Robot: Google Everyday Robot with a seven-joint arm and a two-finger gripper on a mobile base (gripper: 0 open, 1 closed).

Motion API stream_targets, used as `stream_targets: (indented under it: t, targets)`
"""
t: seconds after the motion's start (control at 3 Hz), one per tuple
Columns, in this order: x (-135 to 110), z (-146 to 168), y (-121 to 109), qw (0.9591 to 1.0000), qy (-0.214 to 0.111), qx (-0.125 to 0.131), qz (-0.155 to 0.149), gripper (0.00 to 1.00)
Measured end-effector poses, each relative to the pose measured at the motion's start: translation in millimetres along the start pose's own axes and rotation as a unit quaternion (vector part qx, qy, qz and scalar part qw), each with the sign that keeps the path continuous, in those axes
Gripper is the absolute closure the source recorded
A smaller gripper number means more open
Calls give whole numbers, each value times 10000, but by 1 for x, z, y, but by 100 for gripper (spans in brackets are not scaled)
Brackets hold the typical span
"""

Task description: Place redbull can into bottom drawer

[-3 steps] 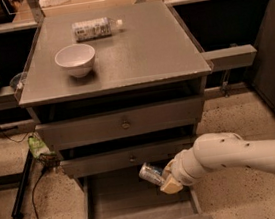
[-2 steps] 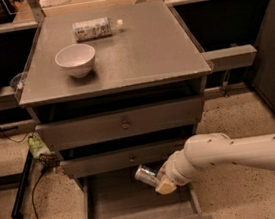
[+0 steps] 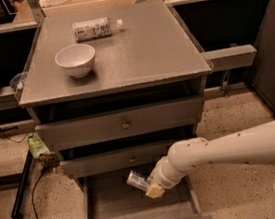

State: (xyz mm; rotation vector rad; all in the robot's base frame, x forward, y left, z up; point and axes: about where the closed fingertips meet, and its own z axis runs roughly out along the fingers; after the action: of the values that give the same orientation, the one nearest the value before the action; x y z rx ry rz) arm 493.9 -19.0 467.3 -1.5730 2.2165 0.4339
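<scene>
From the one camera view, looking down on the grey cabinet point(image 3: 140, 55), the job looks mostly done but not finished. The bottom drawer point(image 3: 118, 212) is pulled out and its flat floor lies bare. The redbull can point(image 3: 135, 179) is not in it yet. It hangs above the back half of the drawer, just under the front of the middle drawer point(image 3: 109, 161), tilted with its shiny top end towards the left. As far as I can tell, it touches neither the floor nor the drawer walls.

The white arm reaches in from the right, and the gripper point(image 3: 148, 184) sits at its end, over the drawer's right half. The claw is closed narrowly around the can's right end, and one tan finger pad point(image 3: 155, 192) shows just below it. Most of the can sticks out to the left of the grip.

I'd say what's left is to lower the can to the drawer floor, let go, and draw the arm out.

Up on the cabinet top, a white bowl point(image 3: 75, 59) and a clear plastic bottle point(image 3: 94, 29) sit well away from all this.
</scene>
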Motion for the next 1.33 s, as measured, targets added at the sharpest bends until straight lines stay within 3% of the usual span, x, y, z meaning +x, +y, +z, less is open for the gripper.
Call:
stream_targets:
  t: [0.33, 0.67, 1.0, 1.33]
  targets:
    - [-3, 19, 0, 10000, 19, 45, -60, 100]
    - [1, 61, -24, 9998, 117, 50, 156, 100]
    - [3, 64, -23, 9997, 172, 35, 195, 100]
    - [29, 93, -30, 9988, 211, 19, 433, 100]
